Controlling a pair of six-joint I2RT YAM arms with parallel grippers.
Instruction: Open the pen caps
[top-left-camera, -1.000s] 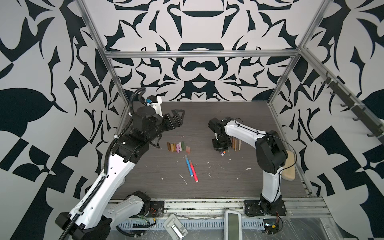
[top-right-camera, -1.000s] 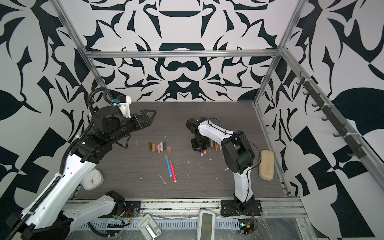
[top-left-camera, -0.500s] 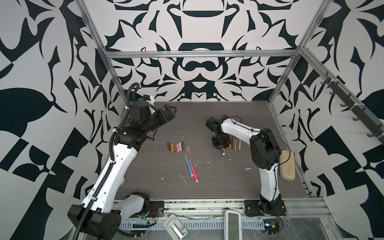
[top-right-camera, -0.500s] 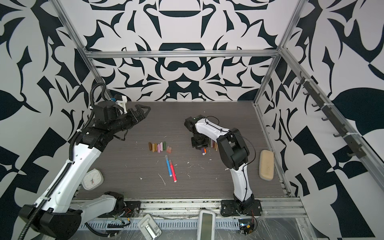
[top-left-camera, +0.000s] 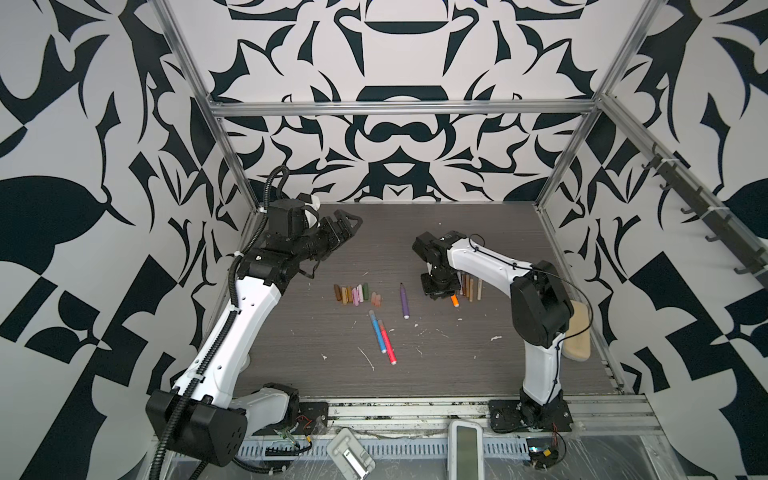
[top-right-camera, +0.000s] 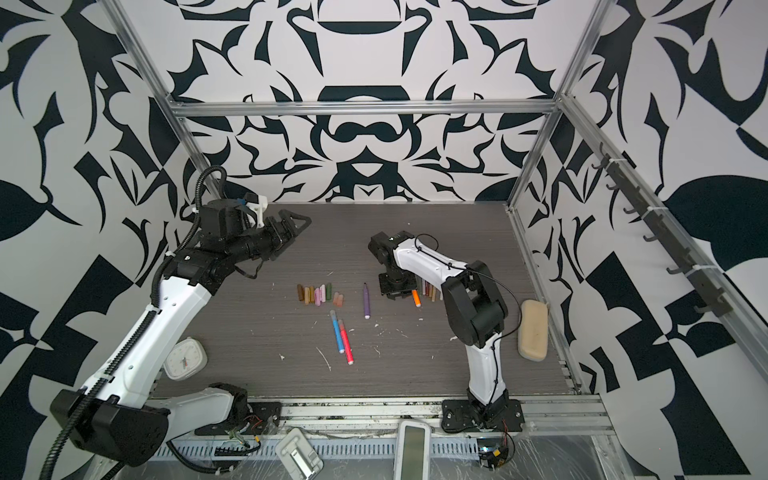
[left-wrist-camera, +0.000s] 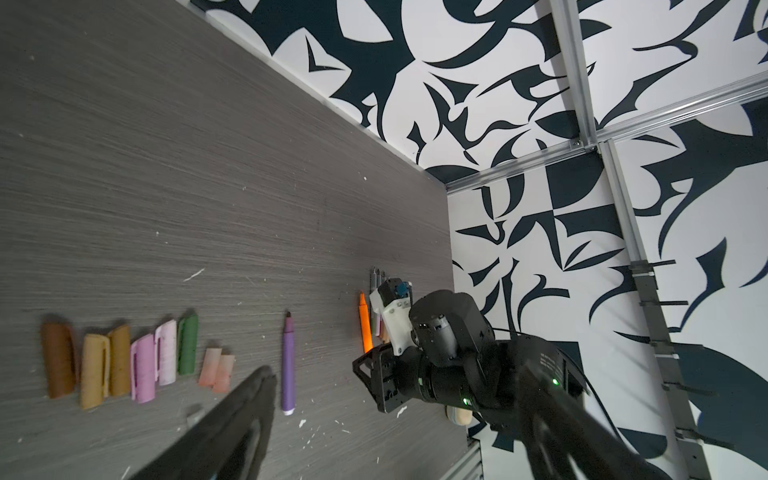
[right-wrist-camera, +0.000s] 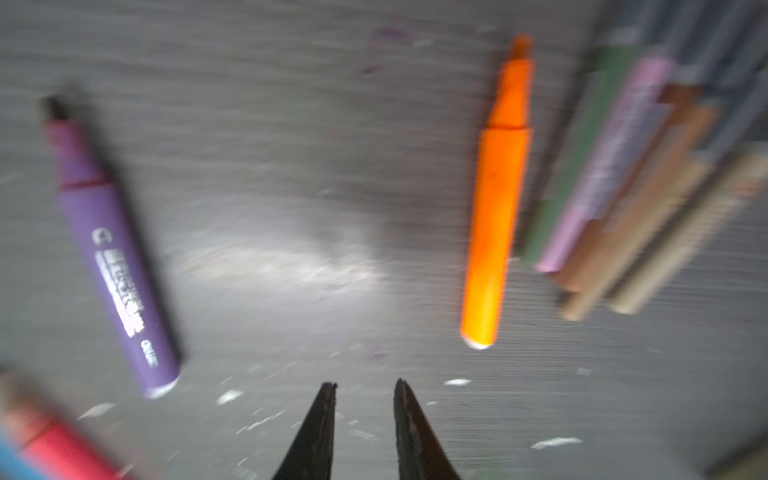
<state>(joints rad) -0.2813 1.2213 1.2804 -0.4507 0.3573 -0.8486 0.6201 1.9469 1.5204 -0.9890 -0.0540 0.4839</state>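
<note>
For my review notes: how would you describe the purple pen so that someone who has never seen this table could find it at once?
On the grey table, look to the middle, between the row of loose caps and the orange pen. The purple pen lies there alone, uncapped, dark tip toward the back wall; it is the only purple one and touches nothing.

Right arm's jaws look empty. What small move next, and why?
Probably shift the right gripper toward the red pen: it and the blue pen seem still capped, while the purple pen and orange pen already show bare tips.
</note>
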